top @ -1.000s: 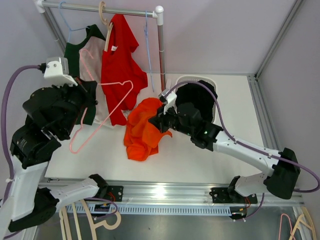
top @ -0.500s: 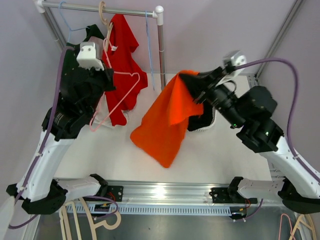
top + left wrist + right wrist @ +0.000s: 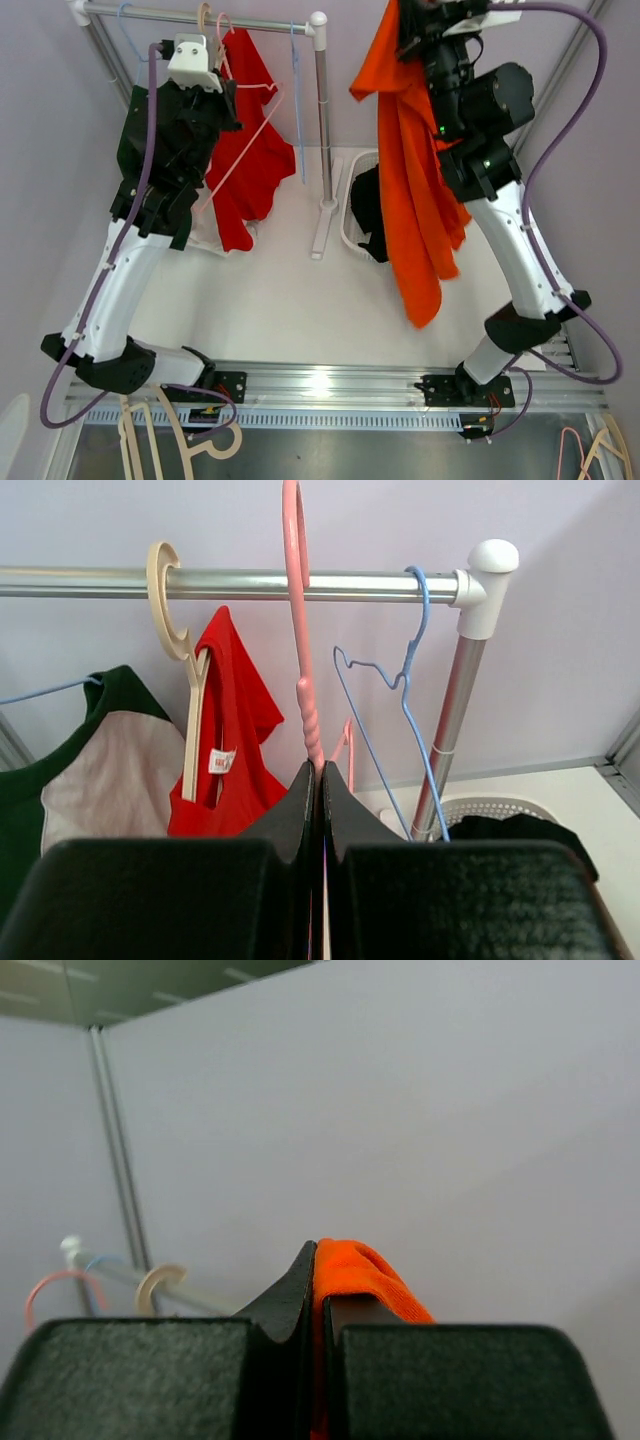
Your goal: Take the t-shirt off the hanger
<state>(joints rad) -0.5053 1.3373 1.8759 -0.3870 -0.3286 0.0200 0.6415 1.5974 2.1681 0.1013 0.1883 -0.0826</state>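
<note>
The shirt point(image 3: 412, 200), upper right, now hangs free, lifted off the desk point(image 3: 280, 300) by the right claw point(image 3: 316, 1256) clamped on it. The left claw point(image 3: 320, 778), gripping the bare hanger point(image 3: 303, 680), has risen to the rail point(image 3: 240, 583). Separation achieved.

Everything is brightly and evenly lit from overhead. In the top view a hot glare spot burns on the metal frame rail point(image 3: 320, 380), while the white surface point(image 3: 280, 300) shows only faint, soft-edged shadows. Straight posts lean outward toward the corners of that view.

In my left wrist view my left fingers point(image 3: 170, 900) are near-black and featureless, but the clothes bar point(image 3: 330, 583) is crisp with a pale sheen.

My right fingers point(image 3: 150, 1380) are the same dark mass. The t-shirt point(image 3: 365, 1275) glows a saturated orange with little detail, and the rack behind is hazy and out of focus.
</note>
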